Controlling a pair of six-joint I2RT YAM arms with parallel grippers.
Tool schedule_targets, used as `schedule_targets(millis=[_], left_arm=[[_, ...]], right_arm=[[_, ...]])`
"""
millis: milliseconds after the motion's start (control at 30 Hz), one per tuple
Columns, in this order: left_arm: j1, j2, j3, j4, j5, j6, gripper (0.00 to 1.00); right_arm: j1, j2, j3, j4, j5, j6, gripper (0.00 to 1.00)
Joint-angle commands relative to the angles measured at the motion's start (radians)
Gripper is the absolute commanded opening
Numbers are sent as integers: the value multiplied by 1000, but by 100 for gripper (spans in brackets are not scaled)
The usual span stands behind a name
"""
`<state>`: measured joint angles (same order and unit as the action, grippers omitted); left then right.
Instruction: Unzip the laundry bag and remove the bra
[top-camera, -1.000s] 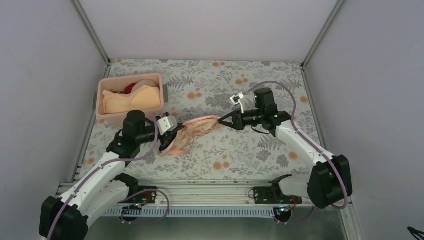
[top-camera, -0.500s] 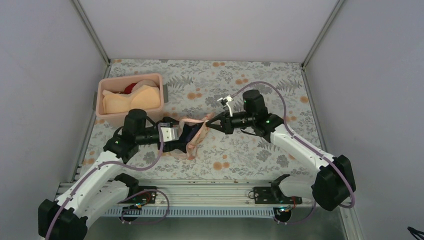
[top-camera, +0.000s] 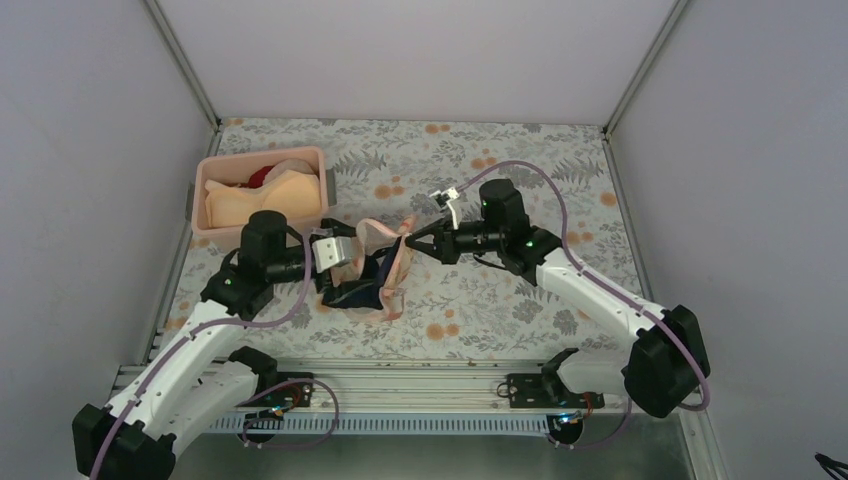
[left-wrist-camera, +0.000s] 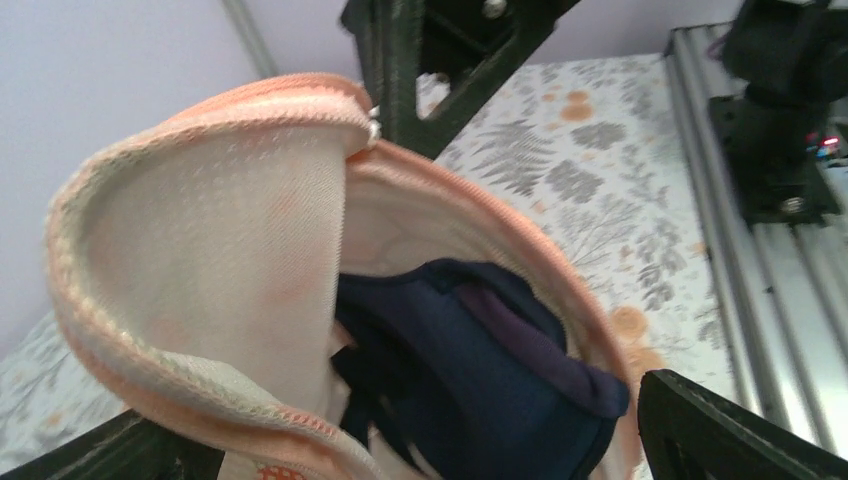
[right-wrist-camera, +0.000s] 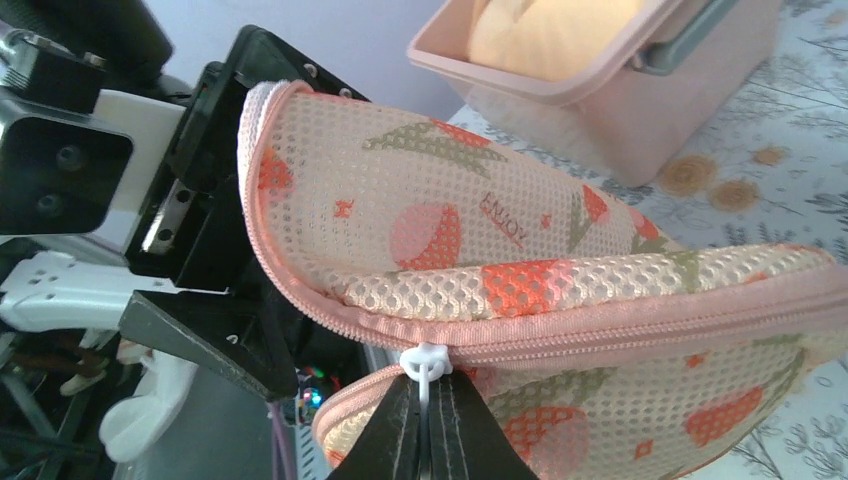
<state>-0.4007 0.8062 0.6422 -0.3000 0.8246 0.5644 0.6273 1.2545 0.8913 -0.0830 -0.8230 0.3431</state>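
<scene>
Covering the desk (top-camera: 520, 170) is a cloth printed with grey ferns and orange blooms. Plain pale lilac walls (top-camera: 400, 50) close it in at nine, twelve and three o'clock, with metal posts (top-camera: 184, 65) running up the far corners. A pink bin (top-camera: 212, 228) sits toward ten o'clock, holding a peach bra (top-camera: 262, 198) and a scrap of red cloth (top-camera: 260, 177).

The laundry bag (top-camera: 397, 262) is near the middle of the desk, a little toward seven o'clock, between the two arms. It is peach-pink mesh printed with red-orange shapes and green leaves and edged with pink zip tape. Its mouth gapes open. Inside, the bra (left-wrist-camera: 480, 370) shows dark navy, with a moulded cup and thin straps bunched against the pale lining.

The right pincer (right-wrist-camera: 425, 425), reaching in from three o'clock, is clenched on the white zip pull (right-wrist-camera: 425, 362). The left pincer (top-camera: 348, 272), coming from nine o'clock, is released, its jaws spread wide with the bag's open mouth between them.
</scene>
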Motion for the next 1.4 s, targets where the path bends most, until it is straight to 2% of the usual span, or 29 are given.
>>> schedule_targets(millis=[0,100,233,300,367,400,433,533,667,800,833,933,967,1167,1300,1367], left_arm=[[22,-12,-28,73,-179,-56,100],[51,-12,-24,59,-221,-50,100],[76,-29,-10,-47,-212,33,100],[83,-46,-1,-93,-169,76,100],[82,-63,12,-142,-68,174,100],[74,-69,20,-132,-34,160,100],[51,-68,27,-78,-55,61,100],[-40,0,67,87,-271,-208,100],[-193,127,146,103,-386,-313,100],[-337,216,158,150,-493,-412,98],[-361,233,157,164,-514,-419,94],[-400,263,150,207,-589,-405,66],[-404,272,149,218,-596,-398,63],[-446,337,170,208,-613,-384,59],[-447,354,160,202,-657,-376,38],[-447,358,159,205,-663,-363,23]], right_arm=[[5,25,-2,-7,86,9,4],[-1,34,-10,-30,108,-2,4],[-32,17,-30,-52,125,-13,4],[-47,5,-44,-53,121,-12,4],[-52,2,-54,-49,115,-6,4],[-52,2,-58,-44,115,1,4],[-52,4,-62,-37,111,9,4],[-50,7,-70,-4,98,32,4],[-50,1,-74,5,109,42,4],[-49,-19,-92,26,104,61,4],[-49,-22,-93,24,101,62,4],[-49,-40,-92,10,101,52,4],[-49,-44,-92,4,102,47,4],[-49,-48,-83,-11,81,24,4],[-48,-66,-91,-14,87,14,4],[-50,-67,-95,-14,81,11,4]])
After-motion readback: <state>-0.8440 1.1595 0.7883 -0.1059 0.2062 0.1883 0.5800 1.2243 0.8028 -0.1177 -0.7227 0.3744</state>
